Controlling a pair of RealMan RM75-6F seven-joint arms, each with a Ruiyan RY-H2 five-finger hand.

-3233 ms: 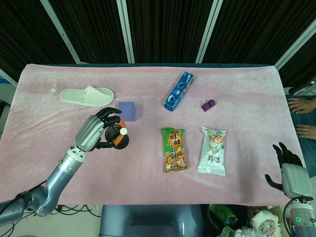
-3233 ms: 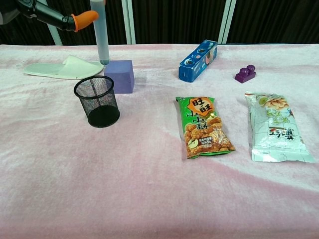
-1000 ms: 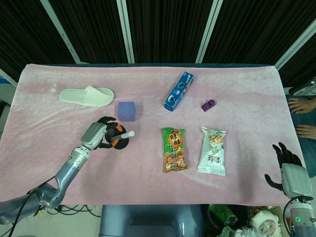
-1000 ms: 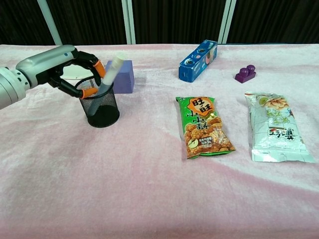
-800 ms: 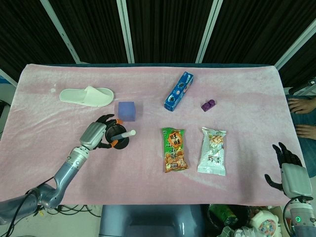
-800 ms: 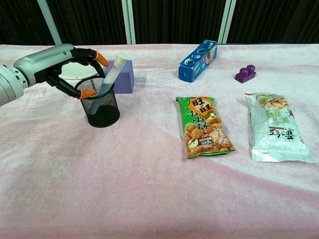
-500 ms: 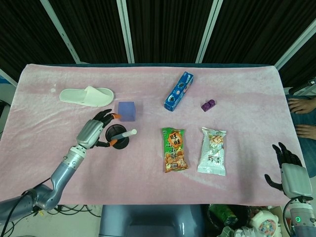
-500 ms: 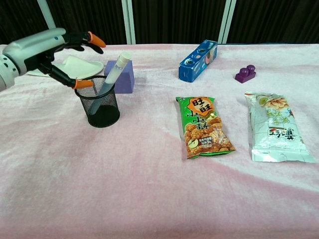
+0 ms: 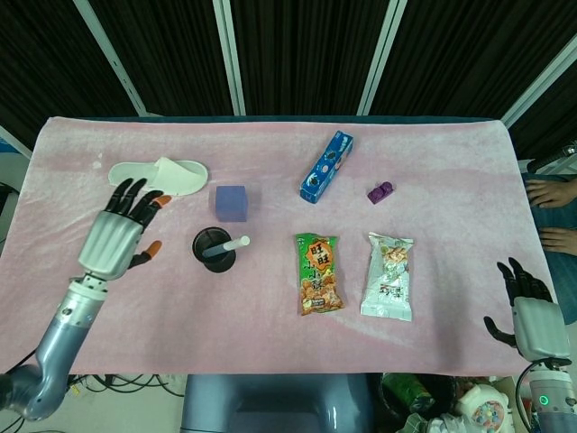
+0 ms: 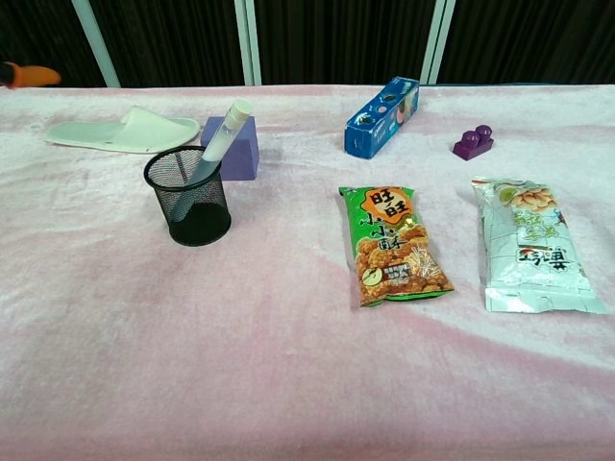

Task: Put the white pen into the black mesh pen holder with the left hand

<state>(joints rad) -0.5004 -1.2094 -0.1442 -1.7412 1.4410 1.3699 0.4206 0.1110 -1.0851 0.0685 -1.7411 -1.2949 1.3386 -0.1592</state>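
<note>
The white pen point(image 10: 217, 146) leans inside the black mesh pen holder point(image 10: 187, 196), its capped end sticking out over the right rim; the head view shows the same pen point(image 9: 228, 246) in the same holder point(image 9: 214, 249). My left hand point(image 9: 117, 235) hovers well left of the holder with its fingers spread and nothing in it; the chest view catches only one orange fingertip point(image 10: 27, 76) at the left edge. My right hand point(image 9: 529, 314) hovers at the table's front right corner, fingers apart, holding nothing.
A purple block point(image 9: 231, 202) stands just behind the holder, a white slipper point(image 9: 160, 174) at the back left. A blue box point(image 9: 326, 166), a small purple toy point(image 9: 380, 191), a green snack bag point(image 9: 318, 272) and a white snack bag point(image 9: 389, 276) lie to the right.
My left hand let go of the pen, opened and drew away to the left. The pen stays leaning in the holder. The right hand has not moved.
</note>
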